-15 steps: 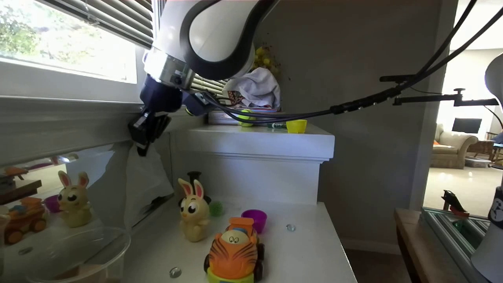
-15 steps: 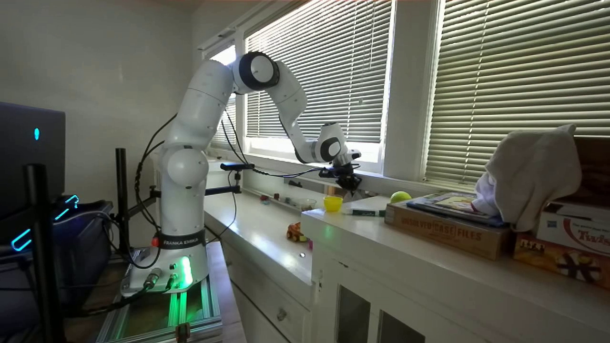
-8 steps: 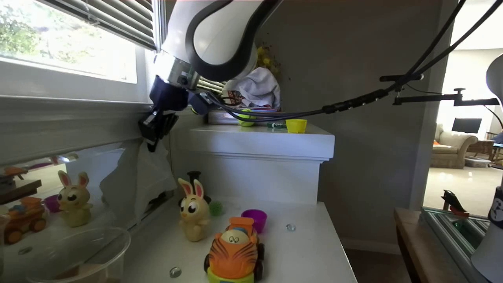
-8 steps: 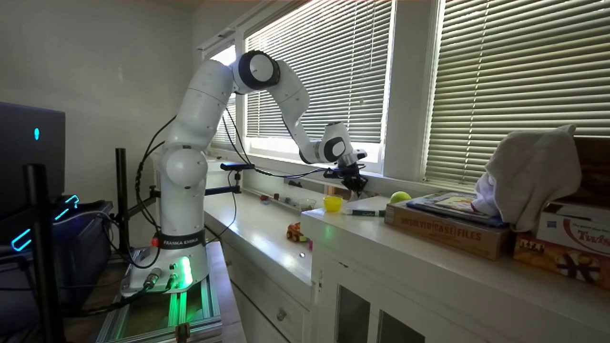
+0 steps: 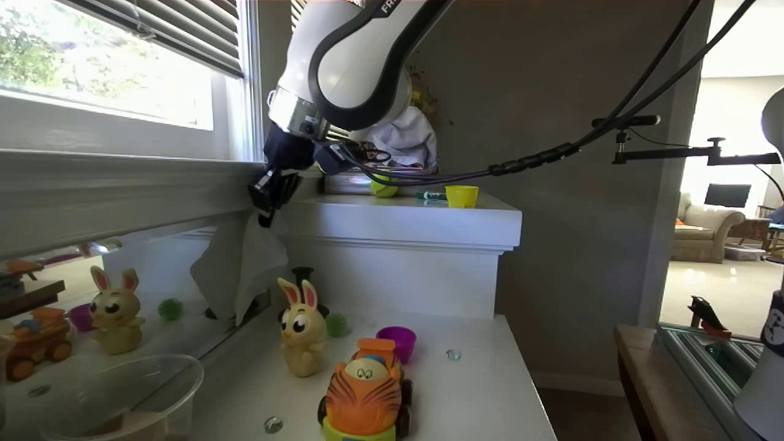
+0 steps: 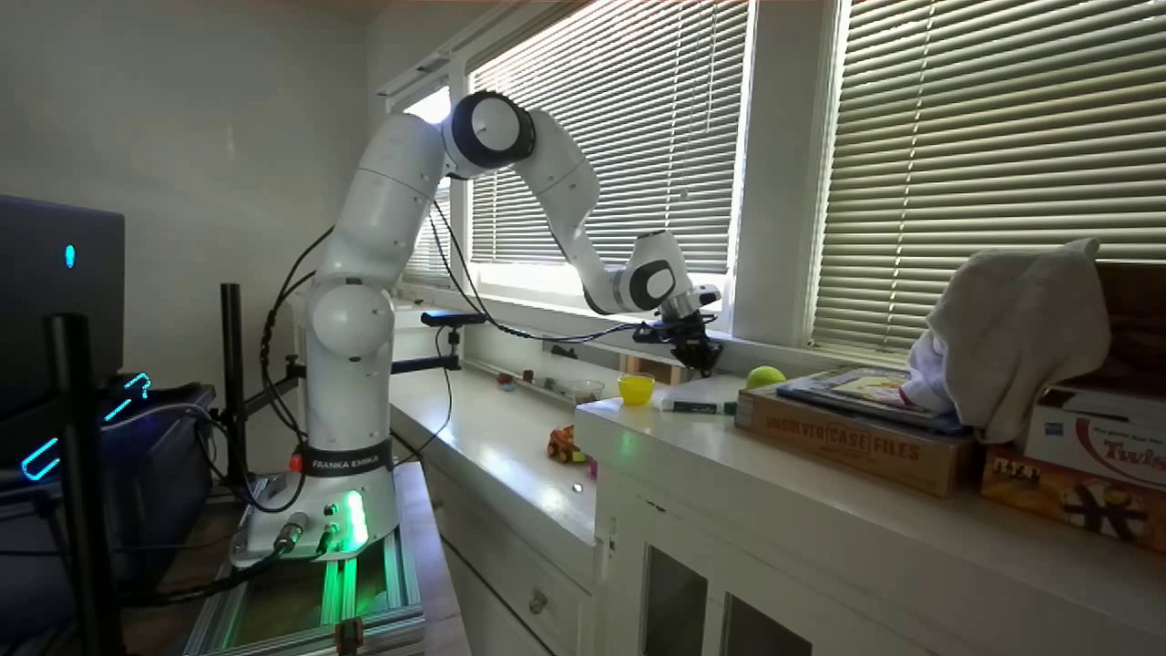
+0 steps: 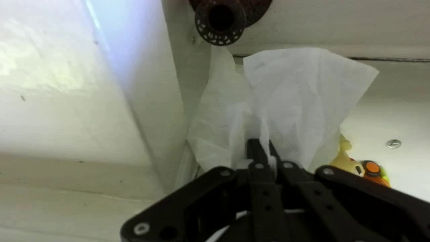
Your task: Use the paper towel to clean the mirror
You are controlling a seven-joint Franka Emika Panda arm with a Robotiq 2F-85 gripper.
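White paper towel (image 7: 302, 97), wrist view: pinched in the gripper (image 7: 263, 144), fanned past its tips. In an exterior view it hangs lengthwise below, just beside the mirror (image 5: 165, 275), contact unclear; next swipe prob. needs mirror-ward push. In an exterior view, arm (image 6: 565, 178) arched, can't ID it.

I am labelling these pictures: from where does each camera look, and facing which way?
An exterior view sits above the white counter, facing along the flat mirror; part of the white arm and its black gripper show.
An exterior view stands back from the arm's white base, facing slatted blinds; the whole arm shows.
The wrist view, on the arm, looks down on the thin white paper towel; the gripper shows.
Both exterior views share the orange tiger-striped toy car and yellow cup.
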